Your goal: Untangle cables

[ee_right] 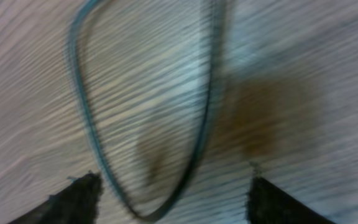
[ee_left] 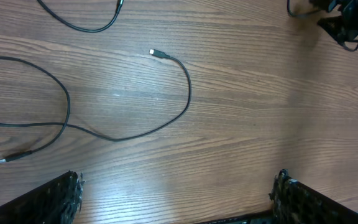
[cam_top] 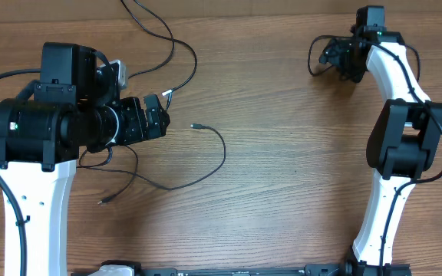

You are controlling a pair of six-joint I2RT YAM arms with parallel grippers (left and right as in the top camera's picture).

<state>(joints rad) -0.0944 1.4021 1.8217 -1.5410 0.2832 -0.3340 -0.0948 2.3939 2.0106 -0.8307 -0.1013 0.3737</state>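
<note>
Both of your grippers have their jaws apart. Your left gripper (ee_left: 178, 182) is spread wide and grips nothing; it hangs over the bare wooden table (ee_left: 247, 124). Your right gripper (ee_right: 171, 184) is parted too, with a thin cable loop (ee_right: 87, 124) lying between its fingers. That wrist view is too blurred for you to tell whether the loop touches either finger.

Out from the left gripper, a long cable (ee_left: 189, 99) sweeps over the wood in an open curve, and its small silvery plug (ee_left: 157, 54) lies free. A second plug end (ee_left: 6, 160) rests nearer the left arm. Another cable (ee_left: 92, 28) curves along the far side, well apart from the loop at the right gripper.
</note>
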